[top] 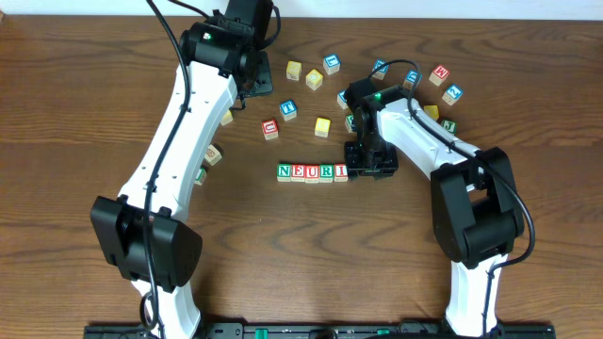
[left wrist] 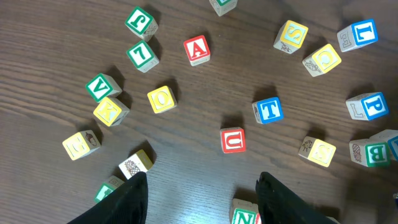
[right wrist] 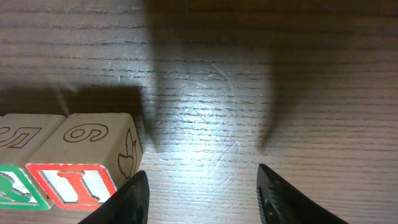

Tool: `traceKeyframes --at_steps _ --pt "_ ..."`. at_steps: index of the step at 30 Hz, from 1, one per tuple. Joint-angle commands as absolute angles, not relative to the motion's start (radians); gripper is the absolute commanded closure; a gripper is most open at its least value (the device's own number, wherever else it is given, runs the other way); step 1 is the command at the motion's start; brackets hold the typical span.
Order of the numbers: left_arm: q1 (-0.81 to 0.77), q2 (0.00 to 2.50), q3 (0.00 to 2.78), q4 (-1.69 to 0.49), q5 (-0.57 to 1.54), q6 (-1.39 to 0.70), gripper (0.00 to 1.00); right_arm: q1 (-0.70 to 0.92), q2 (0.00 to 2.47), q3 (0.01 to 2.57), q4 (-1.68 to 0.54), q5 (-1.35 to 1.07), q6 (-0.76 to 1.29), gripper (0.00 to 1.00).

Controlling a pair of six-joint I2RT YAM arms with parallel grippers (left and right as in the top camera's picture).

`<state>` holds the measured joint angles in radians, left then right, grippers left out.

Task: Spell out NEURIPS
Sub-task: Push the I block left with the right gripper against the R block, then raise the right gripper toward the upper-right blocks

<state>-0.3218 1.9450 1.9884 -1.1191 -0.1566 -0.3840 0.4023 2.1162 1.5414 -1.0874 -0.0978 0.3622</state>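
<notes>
Your right gripper hangs spread over bare wood with nothing between its fingers. The finger on the row side stands just beside the I cube, apart from it as far as you can tell. That cube ends the row, which reads N, E, U, R, I and runs left to right across the table. The next free place is the bare wood straight off the I, right where this gripper stands.

The P cube, blue-framed, lies loose among the scattered cubes farther up the table. From the left gripper, also spread and empty, it sits far off to the right. By the overhead view your right arm looks the nearer one, though only slightly. The yellow S cube lies farther up.

Rise clear of the row before you swing. A green B cube sits near the P. There is open wood on its other side, toward the blue T cube.
</notes>
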Motion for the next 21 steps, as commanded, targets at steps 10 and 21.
traceKeyframes --at_steps 10,21 --pt "-0.319 1.958 2.000 -1.121 -0.166 -0.352 0.45 0.379 1.969 1.571 -1.100 -0.054 0.342 0.44" --pt "-0.277 1.897 2.001 -1.121 -0.166 -0.307 0.45 0.381 1.933 1.738 -1.104 -0.062 0.271 0.31"
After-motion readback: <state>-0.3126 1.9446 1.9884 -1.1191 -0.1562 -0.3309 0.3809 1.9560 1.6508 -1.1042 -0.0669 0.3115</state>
